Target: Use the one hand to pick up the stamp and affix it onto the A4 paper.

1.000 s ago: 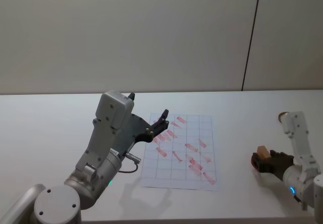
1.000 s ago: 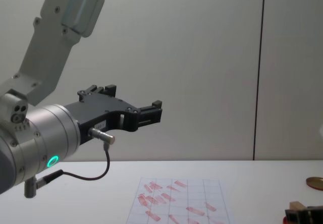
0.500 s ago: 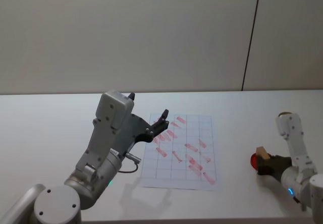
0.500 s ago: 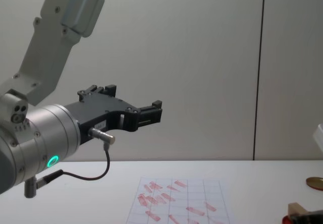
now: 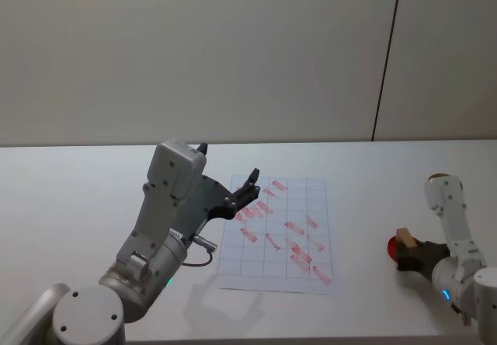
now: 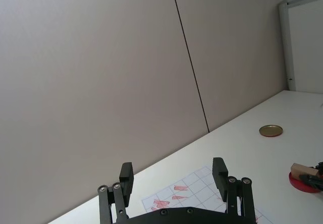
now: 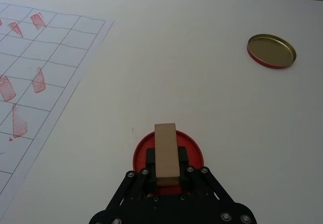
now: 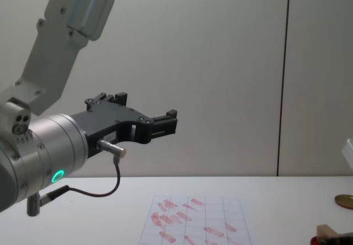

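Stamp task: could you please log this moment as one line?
right end effector: shut on stamp over red pad | left end effector: open, raised near paper | step: inking

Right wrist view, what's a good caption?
Right gripper holds the stamp over the red pad, beside the paper.

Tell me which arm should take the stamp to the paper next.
Right. The right gripper is shut on the stamp at the red pad, beside the A4 paper; the left gripper hangs open and empty, raised.
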